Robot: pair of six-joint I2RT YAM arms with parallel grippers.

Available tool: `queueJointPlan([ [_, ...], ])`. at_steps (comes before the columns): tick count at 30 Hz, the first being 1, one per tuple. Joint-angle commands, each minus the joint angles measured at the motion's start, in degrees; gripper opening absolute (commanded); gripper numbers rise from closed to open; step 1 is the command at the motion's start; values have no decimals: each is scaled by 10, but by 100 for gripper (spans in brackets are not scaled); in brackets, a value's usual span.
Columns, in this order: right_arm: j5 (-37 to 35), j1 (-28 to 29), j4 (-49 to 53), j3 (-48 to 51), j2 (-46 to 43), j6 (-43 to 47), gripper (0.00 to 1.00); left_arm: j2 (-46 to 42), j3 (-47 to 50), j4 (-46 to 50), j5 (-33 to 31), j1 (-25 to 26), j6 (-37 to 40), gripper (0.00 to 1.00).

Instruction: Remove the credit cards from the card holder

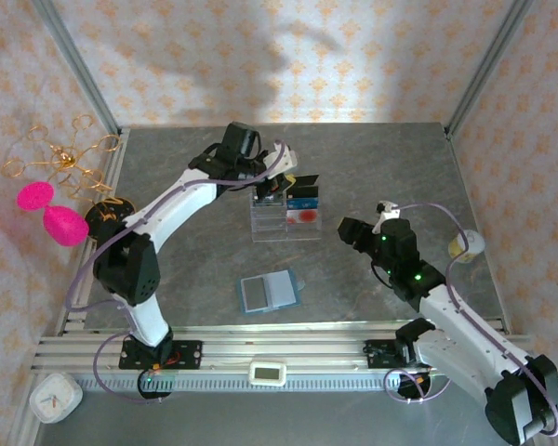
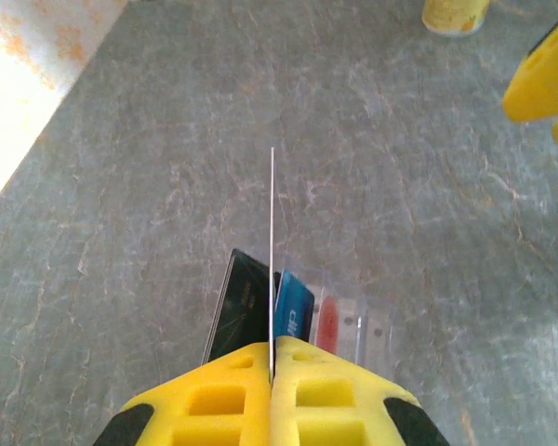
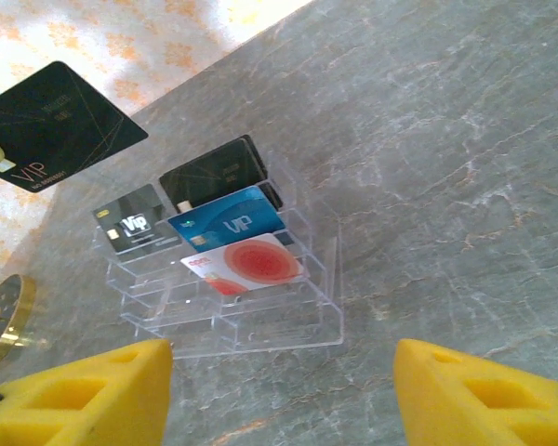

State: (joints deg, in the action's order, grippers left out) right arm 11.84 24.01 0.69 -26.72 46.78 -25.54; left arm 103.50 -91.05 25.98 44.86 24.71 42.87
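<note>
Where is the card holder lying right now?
In the top view the card holder lies open at the centre of the table, toward its near edge, with the clear tray just beyond it.

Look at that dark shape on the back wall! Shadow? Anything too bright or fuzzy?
Top view: yes, a soft shadow on the back wall. Left wrist view: the wallpaper glows washed-out. Right wrist view: the near yellow fingers look fuzzy.

The credit cards [image 3: 228, 223] are black, blue and red-on-white, the card holder [image 1: 270, 291] teal, the table [image 3: 465, 139] veined grey.
</note>
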Motion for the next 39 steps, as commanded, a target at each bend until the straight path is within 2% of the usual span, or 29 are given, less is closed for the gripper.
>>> queueJointPlan([
  [1,22,-19,0,-9,11,14,62,39,-53,62,36,0,58,0],
  [5,33,-30,-7,-12,25,15,62,55,-59,35,31,-1,54,0],
  [22,41,-40,-9,-14,35,20,62,109,-78,25,28,1,52,0],
  [39,49,-42,-10,-12,28,23,62,148,-128,76,25,5,65,0],
])
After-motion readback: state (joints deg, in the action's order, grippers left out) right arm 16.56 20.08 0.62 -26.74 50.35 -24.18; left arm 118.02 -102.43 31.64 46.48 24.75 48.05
